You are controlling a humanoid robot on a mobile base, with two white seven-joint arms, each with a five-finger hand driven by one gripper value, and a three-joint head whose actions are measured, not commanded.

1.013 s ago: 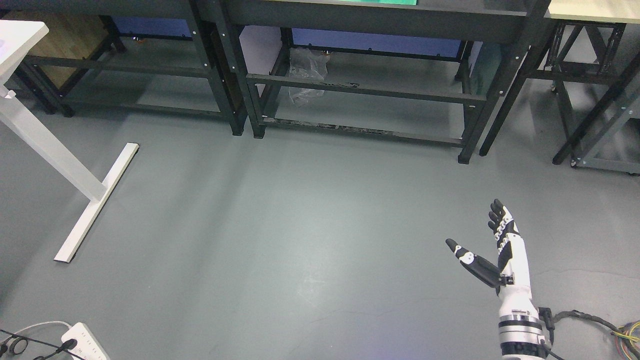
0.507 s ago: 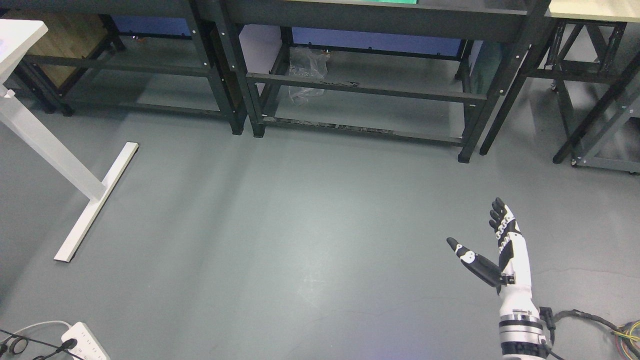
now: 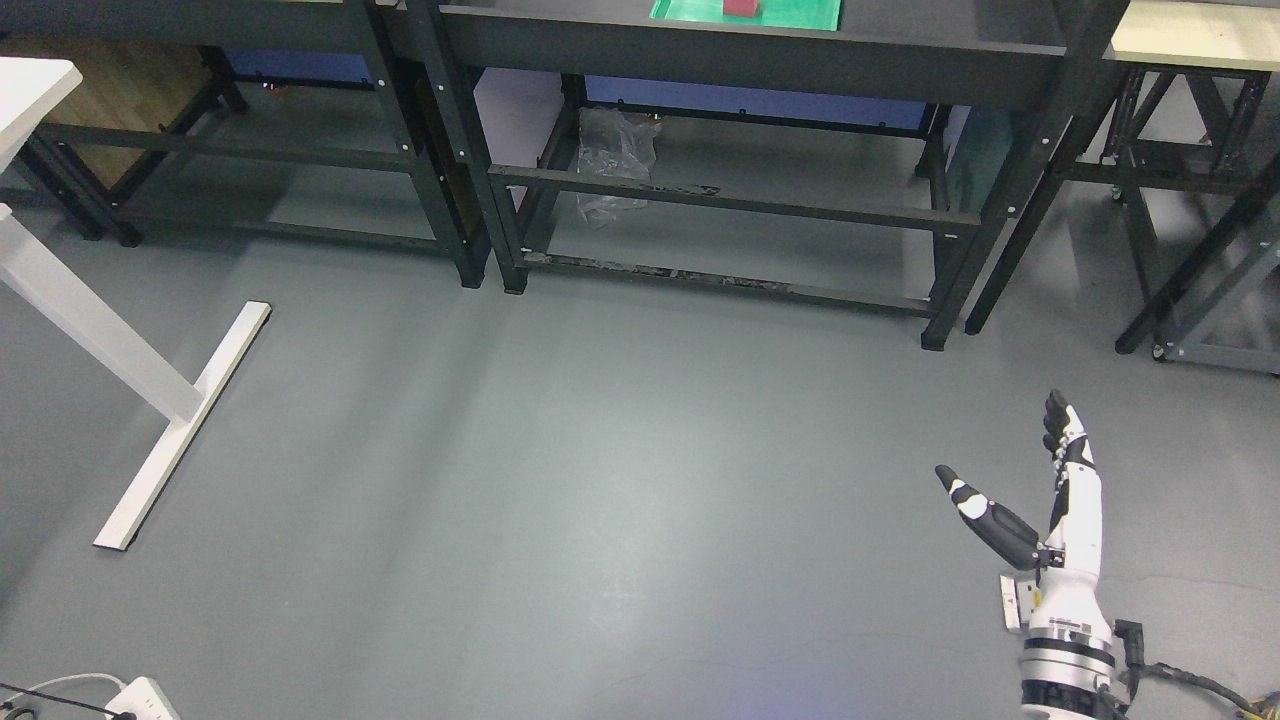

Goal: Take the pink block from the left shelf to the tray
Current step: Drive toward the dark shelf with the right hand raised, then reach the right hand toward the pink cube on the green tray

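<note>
White-and-black right hand (image 3: 1040,510), fingers spread, empty, low over grey floor. Far ahead: flat green plastic tray (image 3: 800,14) on black metal table (image 3: 750,45). Approach squarely before reaching.

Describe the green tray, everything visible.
The green tray lies flat on top of the black workbench at the picture's top edge, near the middle. It looks like a thin, flat, bright green sheet or shallow tray; its far part is cut off. A small dark red block sits on it, left of centre. No hand touches it.
</note>
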